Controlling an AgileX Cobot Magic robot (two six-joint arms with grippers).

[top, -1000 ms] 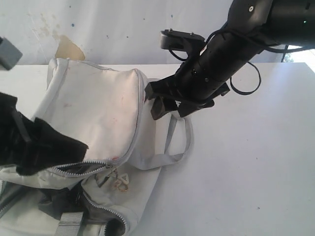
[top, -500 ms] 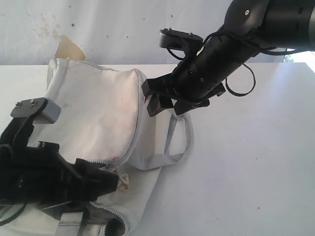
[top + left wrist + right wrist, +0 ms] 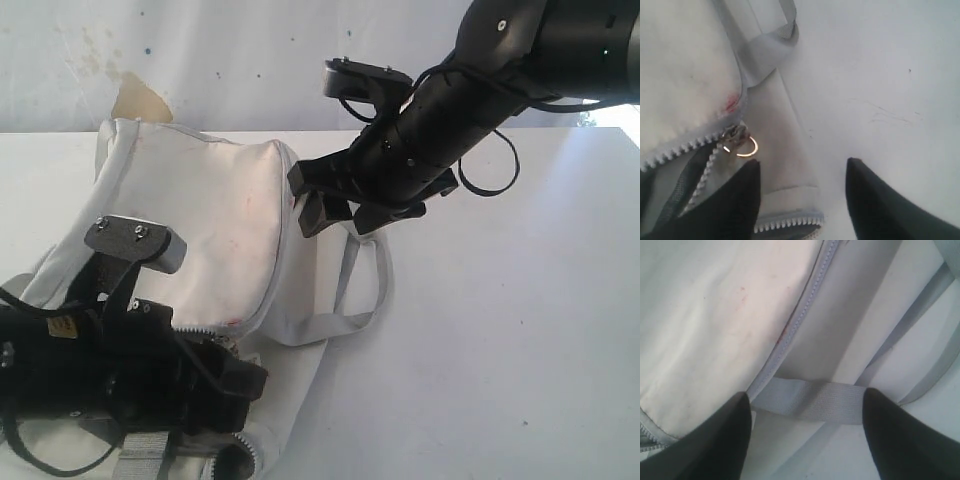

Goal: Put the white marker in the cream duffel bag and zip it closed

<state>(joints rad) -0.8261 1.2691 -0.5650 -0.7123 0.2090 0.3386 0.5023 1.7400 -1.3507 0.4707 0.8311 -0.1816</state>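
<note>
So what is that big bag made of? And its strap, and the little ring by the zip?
The cream duffel bag looks like soft woven cloth, matte and creased, with faint reddish stains. Its strap seems to be grey woven webbing, because fine ribs show on it. The little ring is probably metal, since it glints gold.

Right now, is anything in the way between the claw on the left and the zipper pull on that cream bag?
Nothing visible does. The left gripper stands open over the cream duffel bag, and its zipper pull with the small ring lies just beyond one fingertip, with only bag fabric between them.
</note>
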